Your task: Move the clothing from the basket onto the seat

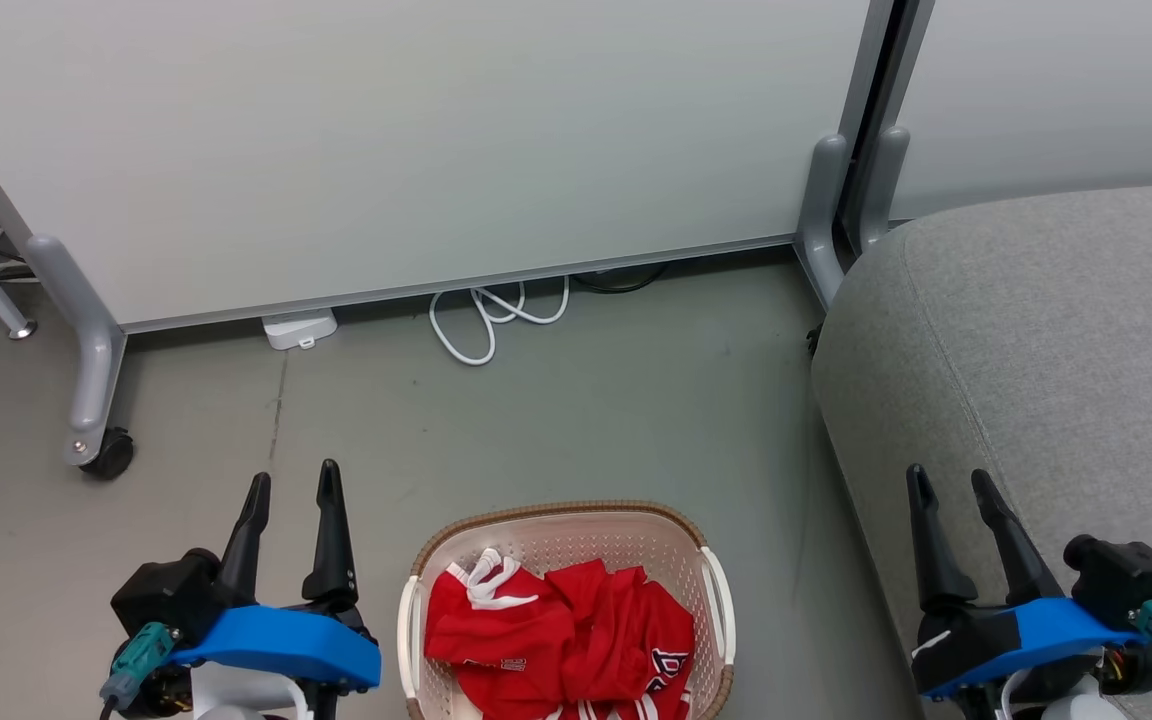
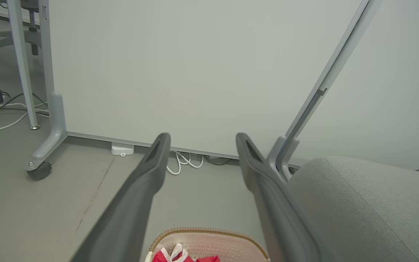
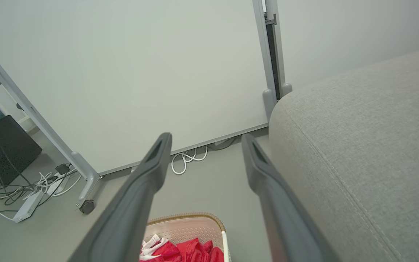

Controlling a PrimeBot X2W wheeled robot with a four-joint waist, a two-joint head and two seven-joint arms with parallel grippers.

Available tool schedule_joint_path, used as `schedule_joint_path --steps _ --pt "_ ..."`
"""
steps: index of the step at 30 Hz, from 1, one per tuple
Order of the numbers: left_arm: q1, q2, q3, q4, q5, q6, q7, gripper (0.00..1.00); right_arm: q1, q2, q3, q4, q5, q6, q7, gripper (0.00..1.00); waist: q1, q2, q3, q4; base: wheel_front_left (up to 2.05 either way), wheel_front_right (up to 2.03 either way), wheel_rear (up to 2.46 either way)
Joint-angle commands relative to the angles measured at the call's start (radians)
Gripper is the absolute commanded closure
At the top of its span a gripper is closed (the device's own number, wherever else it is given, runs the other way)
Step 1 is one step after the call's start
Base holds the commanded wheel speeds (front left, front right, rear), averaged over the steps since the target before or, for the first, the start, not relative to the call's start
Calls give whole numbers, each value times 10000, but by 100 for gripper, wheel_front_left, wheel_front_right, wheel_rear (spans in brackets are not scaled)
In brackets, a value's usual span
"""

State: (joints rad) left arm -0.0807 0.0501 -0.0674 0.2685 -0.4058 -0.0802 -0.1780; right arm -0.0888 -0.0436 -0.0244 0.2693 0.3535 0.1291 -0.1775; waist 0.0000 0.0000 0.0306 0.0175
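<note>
The red clothing [image 1: 561, 635] with white trim lies crumpled in the cream basket [image 1: 714, 590] on the floor at the bottom middle of the head view. The grey seat [image 1: 1056, 350] rises at the right. My left gripper [image 1: 293, 485] hovers left of the basket, open and empty. My right gripper [image 1: 948, 478] is open over the seat's front edge, right of the basket. In the left wrist view the basket [image 2: 209, 243] and clothing [image 2: 169, 256] peek in between the fingers of the gripper [image 2: 202, 136]. The right wrist view shows the clothing [image 3: 184, 251], basket [image 3: 191, 227], seat [image 3: 369, 145] and open gripper [image 3: 206, 136].
A white partition panel [image 1: 416, 140] on wheeled grey feet [image 1: 96, 440] stands behind the basket. A white cable loop [image 1: 496, 315] and a small white box [image 1: 299, 328] lie at its base. More cables and a power strip [image 3: 27, 207] lie at the far left.
</note>
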Motion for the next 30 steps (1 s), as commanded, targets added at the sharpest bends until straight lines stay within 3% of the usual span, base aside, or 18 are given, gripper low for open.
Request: schedule_joint_path --steps 1,30 --pt "-195 36 -19 -26 220 -52 -83 0 -150 -77 20 -32 -214 19 -88 0 0 0 1 5 0 0 0" --pt "-205 6 -114 323 1664 -252 -678 0 -142 -86 209 58 -2540 23 -683 0 0 0 83 41 0 0 0"
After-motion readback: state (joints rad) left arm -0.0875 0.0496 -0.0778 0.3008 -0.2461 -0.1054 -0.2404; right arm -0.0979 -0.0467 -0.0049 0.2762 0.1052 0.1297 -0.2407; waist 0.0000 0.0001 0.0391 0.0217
